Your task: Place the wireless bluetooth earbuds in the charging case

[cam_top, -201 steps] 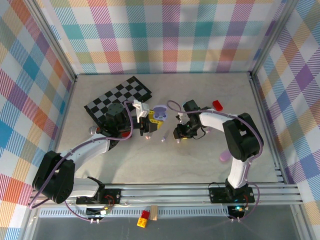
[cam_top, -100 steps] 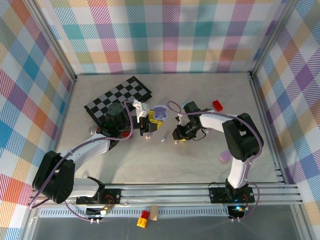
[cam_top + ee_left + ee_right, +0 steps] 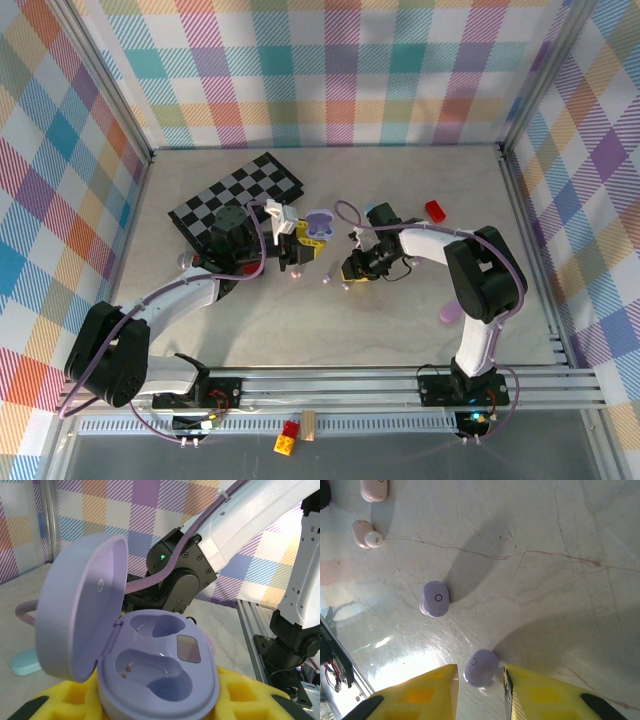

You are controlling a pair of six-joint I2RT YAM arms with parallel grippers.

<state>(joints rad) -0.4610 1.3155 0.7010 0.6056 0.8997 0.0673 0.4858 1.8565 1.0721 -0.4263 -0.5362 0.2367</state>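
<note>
Right tool (image 3: 480, 679) narrow, a purple earbud (image 3: 481, 666) between its pads (image 3: 420, 695) on the tabletop (image 3: 545, 580), not clearly pinched. Close gently and squarely to avoid flicking it away, then lift straight. Left tool (image 3: 160, 702) clamped on the open charging case (image 3: 160, 670), both wells empty.

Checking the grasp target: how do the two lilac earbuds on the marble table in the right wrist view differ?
The nearer lilac earbud sits between the yellow pads of the right gripper; the farther lilac earbud lies free. The farther one shows a ring mark on its face; the nearer shows none. Both rest on the pale marble table.
</note>
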